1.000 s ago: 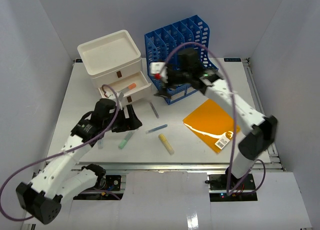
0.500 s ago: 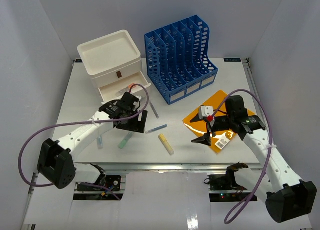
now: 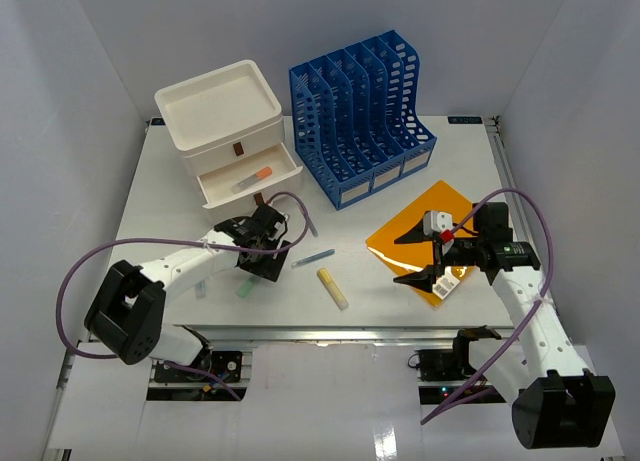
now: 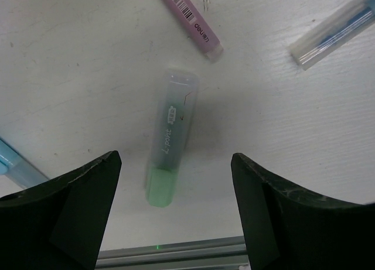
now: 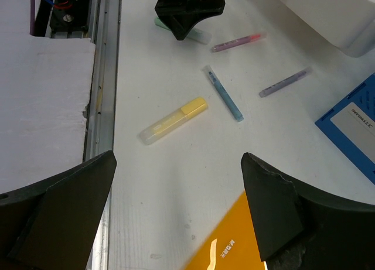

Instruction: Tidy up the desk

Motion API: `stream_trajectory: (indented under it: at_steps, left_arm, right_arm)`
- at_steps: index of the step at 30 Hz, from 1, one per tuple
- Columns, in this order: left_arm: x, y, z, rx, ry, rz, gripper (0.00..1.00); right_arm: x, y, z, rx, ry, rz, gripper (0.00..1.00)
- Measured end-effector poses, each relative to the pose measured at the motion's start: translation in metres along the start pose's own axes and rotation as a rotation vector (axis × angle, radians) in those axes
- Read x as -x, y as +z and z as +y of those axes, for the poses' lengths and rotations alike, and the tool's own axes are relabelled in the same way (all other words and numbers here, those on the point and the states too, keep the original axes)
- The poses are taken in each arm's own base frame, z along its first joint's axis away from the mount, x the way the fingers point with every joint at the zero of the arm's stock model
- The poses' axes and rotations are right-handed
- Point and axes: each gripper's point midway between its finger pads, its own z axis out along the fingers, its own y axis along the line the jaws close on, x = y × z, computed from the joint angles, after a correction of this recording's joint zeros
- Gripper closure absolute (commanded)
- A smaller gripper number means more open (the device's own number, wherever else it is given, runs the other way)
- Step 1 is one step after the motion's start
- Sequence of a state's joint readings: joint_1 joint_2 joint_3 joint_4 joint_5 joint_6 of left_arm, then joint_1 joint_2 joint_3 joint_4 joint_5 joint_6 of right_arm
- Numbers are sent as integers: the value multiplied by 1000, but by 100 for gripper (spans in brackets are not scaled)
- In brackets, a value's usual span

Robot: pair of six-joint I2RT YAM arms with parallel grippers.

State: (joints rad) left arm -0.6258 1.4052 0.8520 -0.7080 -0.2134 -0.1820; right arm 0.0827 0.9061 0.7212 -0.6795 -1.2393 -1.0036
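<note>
The desk (image 3: 455,166) is a white tabletop with a metal rail. Loose on it lie a green highlighter (image 3: 246,284), a yellow highlighter (image 3: 333,289), a blue pen (image 3: 313,256), a purple pen (image 3: 308,219) and a light blue highlighter (image 3: 200,286). My left gripper (image 3: 262,263) is open and empty, low over the green highlighter (image 4: 170,138), which lies between its fingers. A pink pen (image 4: 190,18) lies just beyond. My right gripper (image 3: 416,257) is open and empty above the left edge of the orange folder (image 3: 425,243).
A white drawer box (image 3: 220,116) stands at the back left, its lower drawer open with an orange-capped pen (image 3: 252,178) inside. A blue file rack (image 3: 360,111) stands beside it. The desk's front rail (image 5: 105,77) runs near the yellow highlighter (image 5: 173,119).
My right arm has swung from the file rack down to the orange folder. My left gripper has moved forward and down over the green highlighter.
</note>
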Motion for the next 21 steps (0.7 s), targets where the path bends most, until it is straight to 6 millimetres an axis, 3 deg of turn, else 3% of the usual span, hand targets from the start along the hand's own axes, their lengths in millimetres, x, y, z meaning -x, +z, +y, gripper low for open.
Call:
stream_trajectory:
  at_steps: [7, 21]
  left_arm:
    - [0, 20, -3, -9, 76, 10, 25]
    - [7, 34, -8, -82, 133, 12, 43]
  right_arm:
    - [3, -2, -1, -10, -8, -10, 7]
    - [6, -7, -4, -38, -19, -18, 7]
